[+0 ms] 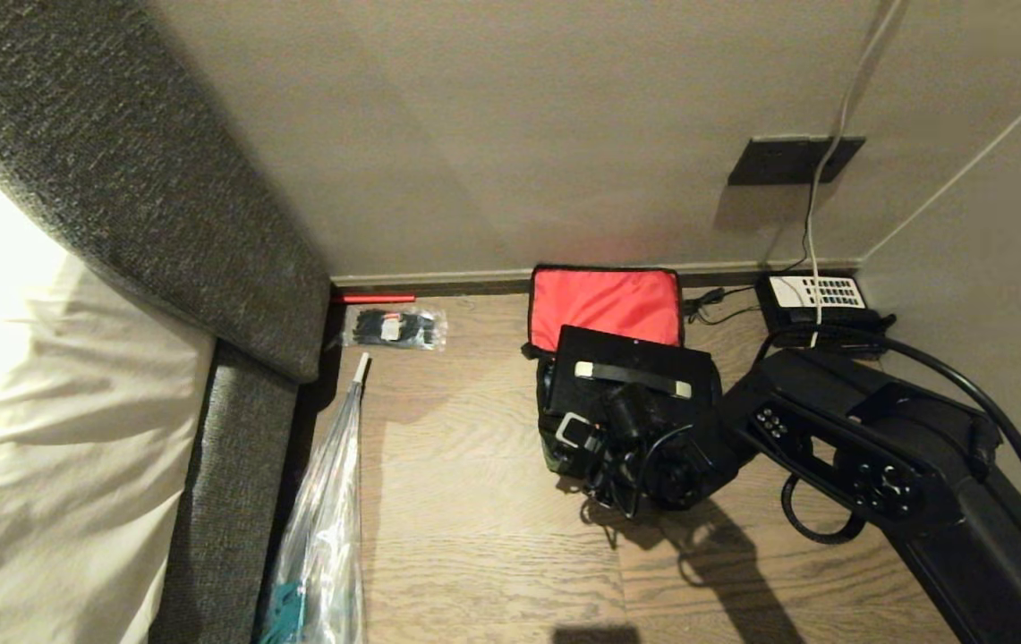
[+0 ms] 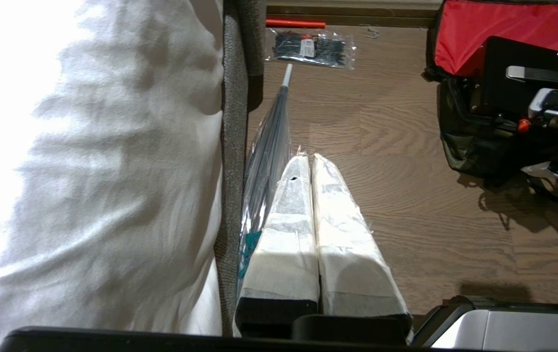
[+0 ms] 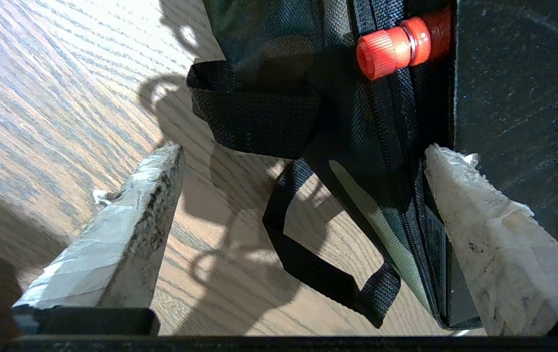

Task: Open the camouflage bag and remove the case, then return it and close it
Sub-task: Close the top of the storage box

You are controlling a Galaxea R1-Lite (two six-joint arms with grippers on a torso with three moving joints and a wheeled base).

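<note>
black right arm's gripper (image 3: 303, 161) spread wide over the camouflage bag (image 3: 308, 98).

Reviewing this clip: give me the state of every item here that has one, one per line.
camouflage bag: open, red-lined lid flipped back toward the wall.
case: sticking up out of the bag, tilted, not fully seated.
right gripper: open, at the bag's near edge, holding nothing.
left gripper: shut, empty, parked beside the bed.
umbrella: folded, lying on the floor.

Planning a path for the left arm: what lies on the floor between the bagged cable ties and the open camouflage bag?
Bare wooden floor, in the head view, separates the bagged cable ties from the camouflage bag.
</note>
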